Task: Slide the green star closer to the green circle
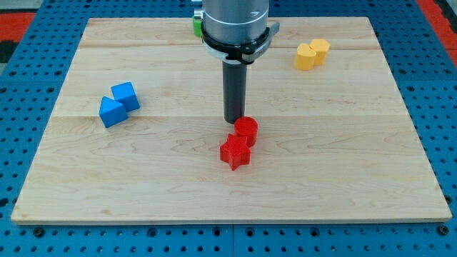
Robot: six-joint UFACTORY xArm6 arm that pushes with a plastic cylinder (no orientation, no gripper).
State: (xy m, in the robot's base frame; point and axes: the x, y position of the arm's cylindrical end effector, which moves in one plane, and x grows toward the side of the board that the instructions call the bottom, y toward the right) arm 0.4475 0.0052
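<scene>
While gripperless, my tip (233, 120) just behind red cylinder (246, 130), red star (235, 153).

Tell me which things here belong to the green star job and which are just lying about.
Job:
- my tip, beside the red blocks
- green block, mostly hidden behind the arm; shape unclear, no second green block visible

Lying about:
- red star
- red cylinder
- two blue blocks
- two yellow blocks

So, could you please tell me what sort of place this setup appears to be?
Most likely a robotics lab bench: a pale wooden board lies on a blue perforated metal base, with small coloured plastic blocks like the red star, and my tip sits just behind the red cylinder.
</scene>
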